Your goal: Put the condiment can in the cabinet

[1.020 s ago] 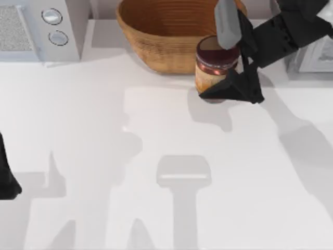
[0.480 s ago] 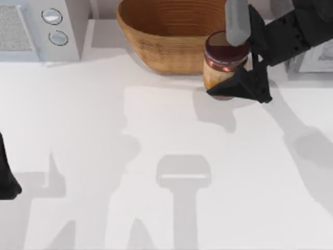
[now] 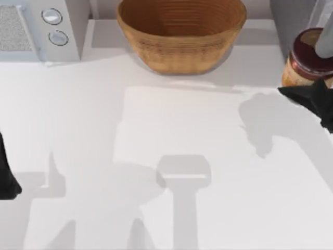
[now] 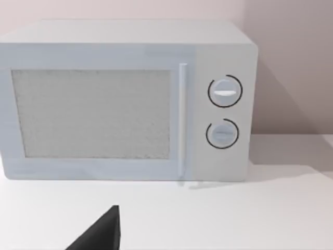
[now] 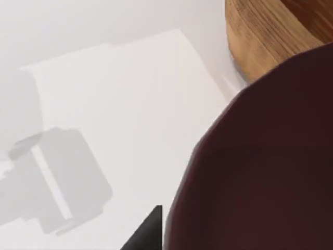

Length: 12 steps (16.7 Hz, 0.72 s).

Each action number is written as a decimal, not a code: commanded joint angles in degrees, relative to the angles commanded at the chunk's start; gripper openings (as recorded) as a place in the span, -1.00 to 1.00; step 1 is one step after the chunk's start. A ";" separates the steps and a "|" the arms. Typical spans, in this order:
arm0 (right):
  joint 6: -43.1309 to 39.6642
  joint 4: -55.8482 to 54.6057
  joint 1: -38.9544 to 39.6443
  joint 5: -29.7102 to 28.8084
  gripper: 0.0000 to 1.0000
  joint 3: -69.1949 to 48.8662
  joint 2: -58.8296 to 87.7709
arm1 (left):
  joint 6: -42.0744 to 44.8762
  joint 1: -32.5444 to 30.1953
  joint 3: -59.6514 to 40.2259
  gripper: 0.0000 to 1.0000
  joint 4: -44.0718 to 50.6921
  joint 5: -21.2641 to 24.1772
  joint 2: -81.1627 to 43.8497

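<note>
The condiment can [image 3: 304, 54], a small jar with a dark maroon lid and an orange-yellow label, hangs above the table at the top view's right edge. My right gripper [image 3: 315, 69] is shut on it, one finger on each side. It is just in front of the grey cabinet [image 3: 289, 23] at the back right. In the right wrist view the can's maroon lid [image 5: 260, 156] looms large, with a dark fingertip [image 5: 148, 232] beside it. My left gripper [image 3: 6, 179] is parked at the table's left edge, open and holding nothing.
A woven basket [image 3: 181, 36] stands at the back centre, to the left of the can. A white appliance with two round knobs [image 3: 36, 26] sits at the back left, facing the left wrist camera [image 4: 130, 99]. The white tabletop [image 3: 171, 135] stretches between them.
My right gripper has carried the can to the right, away from the basket's right side and over to the cabinet's front. The left arm has stayed still.
</note>
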<state>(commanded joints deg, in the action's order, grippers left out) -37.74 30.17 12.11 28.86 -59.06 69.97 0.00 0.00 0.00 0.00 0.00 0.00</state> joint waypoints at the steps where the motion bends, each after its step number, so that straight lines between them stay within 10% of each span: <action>1: 3.12 -2.47 -1.05 -2.40 -1.00 4.95 -6.75 | 0.00 0.00 0.00 1.00 0.00 0.00 0.00; 12: 34.02 -27.17 -10.92 -26.00 -1.00 54.24 -64.94 | 0.00 0.00 0.00 1.00 0.00 0.00 0.00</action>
<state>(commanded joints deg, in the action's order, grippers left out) -3.72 3.00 1.18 2.86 -4.82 5.03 0.00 0.00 0.00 0.00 0.00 0.00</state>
